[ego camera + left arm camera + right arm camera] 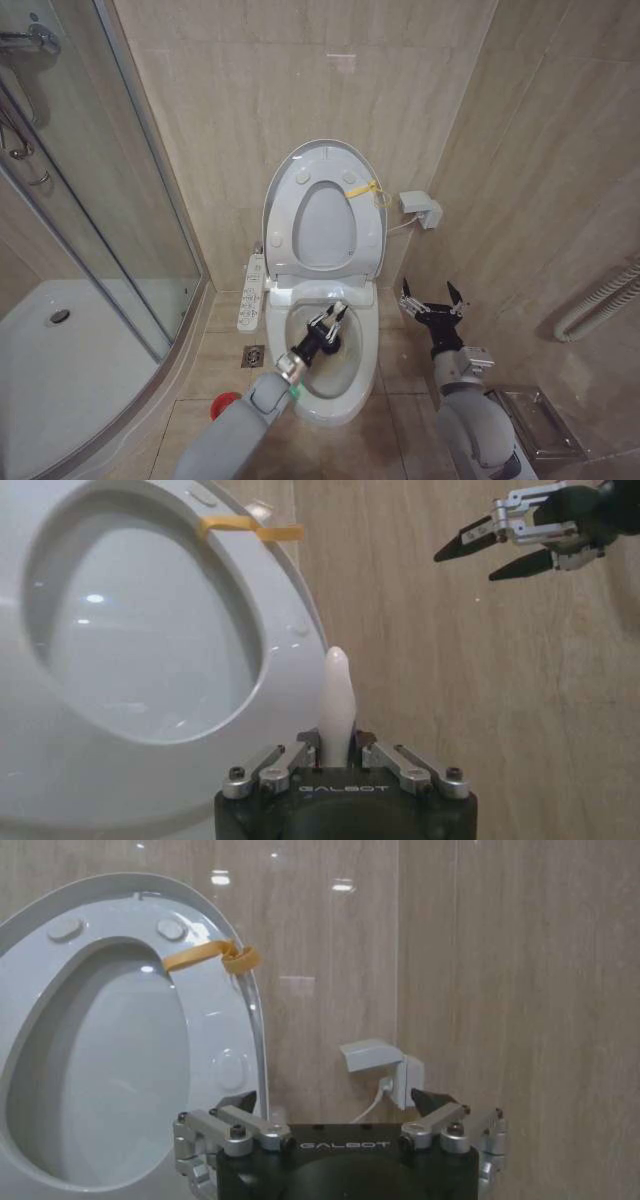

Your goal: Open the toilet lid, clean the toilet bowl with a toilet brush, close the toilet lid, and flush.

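The toilet lid [322, 230] stands raised against the wall, with the seat ring [288, 205] and its yellow tie [366, 189] up in front of it. My left gripper [330, 318] hangs over the open toilet bowl [371, 347], shut on the toilet brush's thin white handle [337, 694]. The handle's free end points toward the raised seat ring [270, 705]; the bristle head is hidden below the gripper. My right gripper [430, 298] is open and holds nothing, in the air to the right of the bowl; it also appears as the right gripper [468, 564] and the right gripper [335, 1102].
A red cup holder [225, 405] sits on the floor left of the pedestal, near a floor drain [253, 356]. The button panel [252, 293] runs along the bowl's left side. A glass shower enclosure [90, 300] fills the left. A wall socket [420, 208] and a metal fixture [540, 422] are on the right.
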